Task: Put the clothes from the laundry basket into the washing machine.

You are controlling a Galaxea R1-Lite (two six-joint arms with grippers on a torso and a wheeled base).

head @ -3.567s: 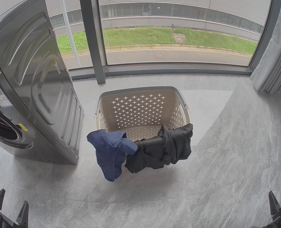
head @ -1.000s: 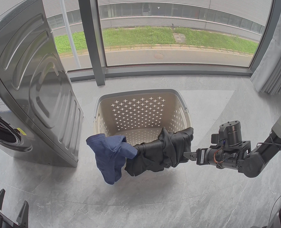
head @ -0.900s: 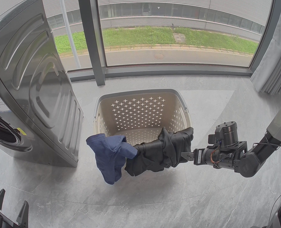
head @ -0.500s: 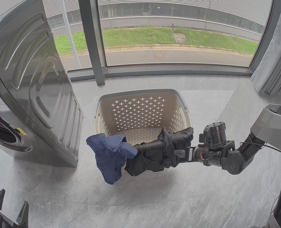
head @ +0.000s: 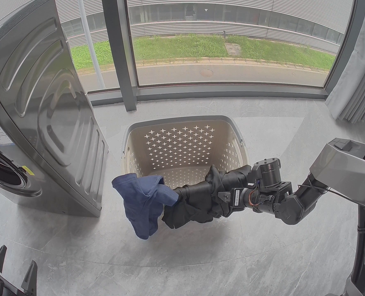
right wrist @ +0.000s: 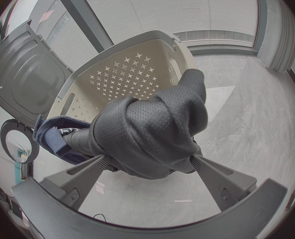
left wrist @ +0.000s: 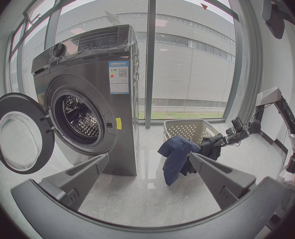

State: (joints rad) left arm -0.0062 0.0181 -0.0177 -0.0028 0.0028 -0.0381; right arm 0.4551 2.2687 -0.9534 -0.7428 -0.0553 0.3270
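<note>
Right claw (right wrist: 149, 160) is spread wide, one finger at each side of the black cloth (head: 203, 198), not yet closed on it. That cloth hangs bunched over the near rim of the basket (head: 182, 119), most of it outside the basket. It looks like thin mesh fabric: soft, light and limp. I judge it will sag and trail when lifted rather than keep a shape, and a pinch on a loose edge could slip. The thick knot of folds at the rim, between the fingers, seems the surest hold. A blue cloth (head: 143, 202) hangs over the same rim, toward the basket's left corner, touching the black one where they overlap; pulling one may drag the other along. Left of the basket stands the washer (head: 46, 103), its door (left wrist: 19, 133) swung open and the drum (left wrist: 79, 120) showing. Left claw (head: 17, 257) rests wide open, well apart from the basket.
</note>
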